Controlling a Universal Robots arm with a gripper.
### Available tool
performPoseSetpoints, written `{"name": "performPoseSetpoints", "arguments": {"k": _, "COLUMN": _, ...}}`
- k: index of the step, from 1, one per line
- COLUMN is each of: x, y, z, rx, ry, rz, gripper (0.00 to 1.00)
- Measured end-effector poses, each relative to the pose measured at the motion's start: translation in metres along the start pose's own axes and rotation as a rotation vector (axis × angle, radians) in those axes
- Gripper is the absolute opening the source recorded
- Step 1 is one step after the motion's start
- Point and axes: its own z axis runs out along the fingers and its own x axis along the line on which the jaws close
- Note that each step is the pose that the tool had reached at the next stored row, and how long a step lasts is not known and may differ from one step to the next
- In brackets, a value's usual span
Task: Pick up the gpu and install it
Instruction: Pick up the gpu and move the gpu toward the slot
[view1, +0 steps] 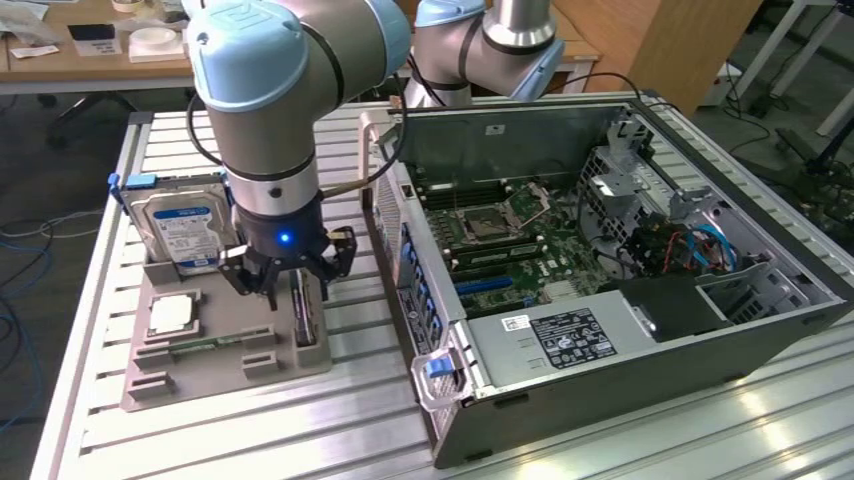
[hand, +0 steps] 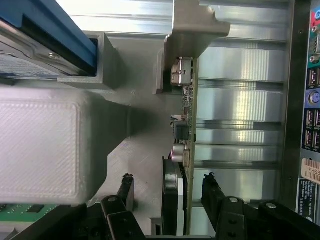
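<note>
- Pincer (view1: 296, 292) sits low over the grey parts holder (view1: 220, 372) on the slatted metal table (view1: 347, 435), at the end of the arm (view1: 274, 120), which comes straight down from above.
- Its jaws stand open, with nothing held between them. In the wrist view the two dark fingers (hand: 125, 192) lie on either side of the gpu (hand: 182, 150), one to each face, with a clear gap on both sides.
- The gpu (view1: 307, 322) stands on its long edge in a slot along the side of the holder that faces the computer case (view1: 601, 330). Its greenish board edge and small components show in the wrist view, and its silvery end sits against a grey post of the holder (hand: 192, 25).
- A blue-labelled hard drive (view1: 183, 232) stands upright at the far end of the same holder, on the exterior view's left of the pincer.
- A square processor chip (view1: 174, 315) lies flat in the holder, near the pincer.
- The computer case lies open on the table to the exterior view's right, just beside the holder, with its motherboard (view1: 501, 235) exposed.
</note>
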Motion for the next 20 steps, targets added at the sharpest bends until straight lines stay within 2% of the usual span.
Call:
{"name": "performPoseSetpoints", "arguments": {"k": 1, "x": 0.0, "y": 0.0, "z": 0.0, "rx": 0.0, "ry": 0.0, "rz": 0.0, "gripper": 0.65}}
{"name": "performPoseSetpoints", "arguments": {"k": 2, "x": 0.0, "y": 0.0, "z": 0.0002, "rx": 0.0, "ry": 0.0, "rz": 0.0, "gripper": 0.58}}
{"name": "performPoseSetpoints", "arguments": {"k": 8, "x": 0.0, "y": 0.0, "z": 0.0008, "rx": 0.0, "ry": -0.0001, "rz": 0.0, "gripper": 0.56}}
{"name": "performPoseSetpoints", "arguments": {"k": 9, "x": 0.0, "y": 0.0, "z": 0.0009, "rx": 0.0, "ry": 0.0, "rz": 0.0, "gripper": 0.49}}
{"name": "performPoseSetpoints", "arguments": {"k": 14, "x": 0.0, "y": 0.0, "z": 0.0013, "rx": -0.0001, "ry": -0.0001, "rz": 0.0, "gripper": 0.48}}
{"name": "performPoseSetpoints", "arguments": {"k": 15, "x": 0.0, "y": 0.0, "z": 0.0014, "rx": 0.0, "ry": 0.0, "rz": 0.0, "gripper": 0.41}}
{"name": "performPoseSetpoints", "arguments": {"k": 20, "x": -0.0002, "y": 0.0, "z": 0.0019, "rx": -0.0001, "ry": -0.0001, "rz": 0.0, "gripper": 0.4}}
